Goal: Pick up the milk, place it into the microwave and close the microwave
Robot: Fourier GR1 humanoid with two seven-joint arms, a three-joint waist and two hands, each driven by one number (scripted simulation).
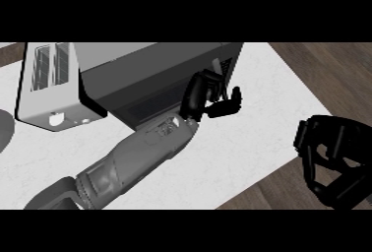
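— Closest to the lens, saw the right hand [330, 157], fingers [314, 140] loosely bent, holding nothing, just off the tabletop [240, 147] corner. Spotted the other?
— Found the left hand [207, 98] well left of those fingers, up against the microwave [145, 64] at its dark front. Noted its fingers half open, thumb apart, gripping nothing visible.
— Located the milk?
— Could not tell where.
— Anything else?
— Made out a silver slotted box [51, 83] far left of the left fingers, touching the microwave, and the grey forearm [131, 157] running down-left from them.

Grey boxy microwave [145, 66], upper centre.
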